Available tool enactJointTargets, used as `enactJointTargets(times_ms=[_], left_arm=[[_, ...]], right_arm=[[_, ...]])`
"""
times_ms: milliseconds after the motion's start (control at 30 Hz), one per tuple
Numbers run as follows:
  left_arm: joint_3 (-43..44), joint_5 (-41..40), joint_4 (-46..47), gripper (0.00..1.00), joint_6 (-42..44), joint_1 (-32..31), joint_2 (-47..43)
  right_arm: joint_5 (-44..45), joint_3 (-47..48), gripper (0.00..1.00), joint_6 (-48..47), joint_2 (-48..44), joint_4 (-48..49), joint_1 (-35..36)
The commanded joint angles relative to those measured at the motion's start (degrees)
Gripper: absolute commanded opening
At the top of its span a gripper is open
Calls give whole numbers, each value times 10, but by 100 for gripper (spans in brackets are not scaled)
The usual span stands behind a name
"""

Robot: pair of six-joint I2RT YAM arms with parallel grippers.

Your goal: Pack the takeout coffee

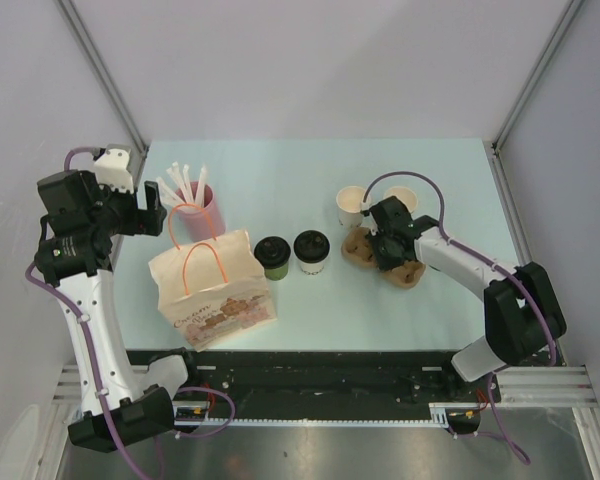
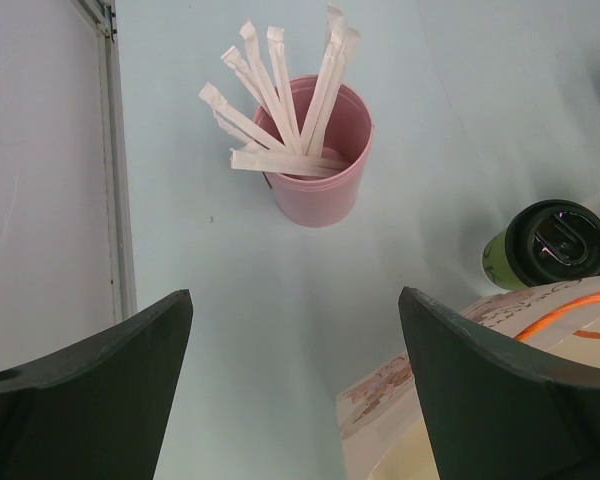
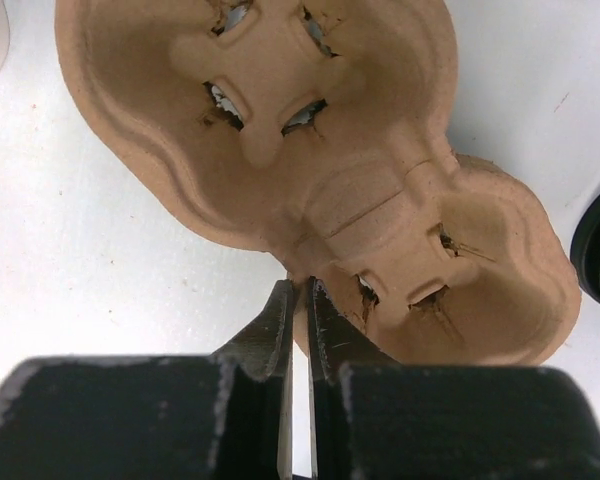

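Pale table [image 1: 280,165], white walls. Your right gripper [image 3: 298,292] was pinched shut on the near rim of the pulp tray [image 3: 280,130]. Your left gripper [image 2: 295,295] hung wide open, holding nothing, above the pink straw cup [image 2: 320,190] and beside the paper bag [image 1: 215,290]. The green lidded cup [image 1: 271,255] and white lidded cup [image 1: 310,250] stood side by side on the table, between bag and tray.

Robot lab test cell: plain white panels [image 1: 310,60] and aluminium posts [image 1: 100,70] box in the pale counter [image 1: 310,160], left arm [image 1: 85,300] and right arm [image 1: 470,265] bolted to a metal rail [image 1: 330,385] along the counter's near edge.
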Motion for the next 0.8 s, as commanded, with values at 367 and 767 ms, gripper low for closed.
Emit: enactJointTargets(times_ms=[367, 767], left_arm=[[-3, 37, 8, 90, 40, 5, -6], [-5, 34, 8, 90, 43, 5, -9]], right_arm=[[31, 10, 8, 24, -49, -18, 5], [20, 9, 15, 30, -27, -8, 5]])
